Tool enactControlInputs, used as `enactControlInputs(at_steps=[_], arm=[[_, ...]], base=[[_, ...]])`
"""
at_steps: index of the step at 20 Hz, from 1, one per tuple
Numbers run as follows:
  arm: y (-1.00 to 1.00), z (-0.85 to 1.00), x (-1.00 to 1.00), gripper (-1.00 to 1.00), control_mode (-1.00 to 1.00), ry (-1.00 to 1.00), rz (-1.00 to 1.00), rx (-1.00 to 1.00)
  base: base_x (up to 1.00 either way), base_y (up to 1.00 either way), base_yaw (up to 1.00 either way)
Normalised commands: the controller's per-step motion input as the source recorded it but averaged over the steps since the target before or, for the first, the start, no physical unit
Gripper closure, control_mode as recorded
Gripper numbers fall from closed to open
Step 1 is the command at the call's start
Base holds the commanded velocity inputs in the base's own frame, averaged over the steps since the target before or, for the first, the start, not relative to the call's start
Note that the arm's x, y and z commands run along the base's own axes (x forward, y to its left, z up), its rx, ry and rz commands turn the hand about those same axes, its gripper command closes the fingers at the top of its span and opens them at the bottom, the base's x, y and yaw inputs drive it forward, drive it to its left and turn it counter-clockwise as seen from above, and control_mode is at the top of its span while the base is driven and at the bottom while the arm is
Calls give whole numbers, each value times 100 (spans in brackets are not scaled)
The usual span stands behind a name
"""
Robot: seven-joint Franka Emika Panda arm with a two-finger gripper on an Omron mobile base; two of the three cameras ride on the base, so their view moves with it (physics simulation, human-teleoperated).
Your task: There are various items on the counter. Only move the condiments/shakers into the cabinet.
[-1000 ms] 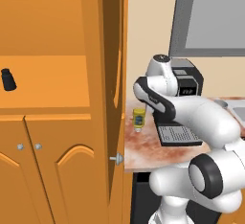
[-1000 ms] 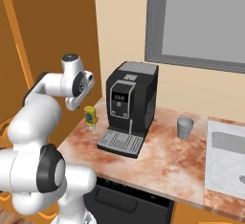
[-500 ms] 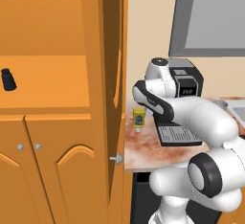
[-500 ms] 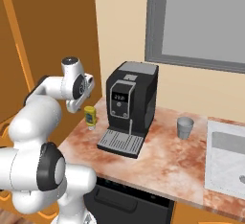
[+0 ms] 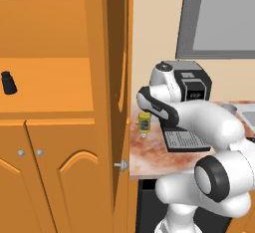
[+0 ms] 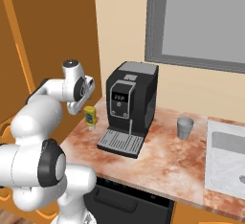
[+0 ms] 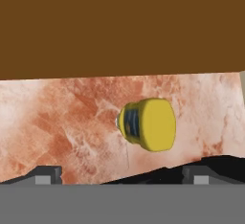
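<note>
My table [image 6: 158, 163] is reddish mottled stone. On it stand the yellow mustard bottle [image 6: 89, 117] at the far left, the black coffee machine [image 6: 129, 106] just right of it, and a grey cup [image 6: 184, 128] further right. A small black shaker [image 5: 8, 83] stands on the cabinet shelf [image 5: 50, 105].

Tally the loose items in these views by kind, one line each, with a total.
Condiments/shakers: 2, the mustard bottle standing on the counter beside the coffee machine, and the black shaker standing on a shelf of the cabinet.
Cups: 1, the grey cup on the counter.
Appliances: 1, the coffee machine.
Total: 4.
</note>
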Motion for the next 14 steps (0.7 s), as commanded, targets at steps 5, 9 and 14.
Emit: enactControlInputs(at_steps=[5, 9, 14], arm=[[2, -10, 17, -100, -100, 1, 0, -2], [7, -10, 16, -100, -100, 3, 0, -3], [7, -13, 22, -100, -100, 7, 0, -3]], base=[[0, 0, 0], [0, 0, 0], [0, 0, 0]])
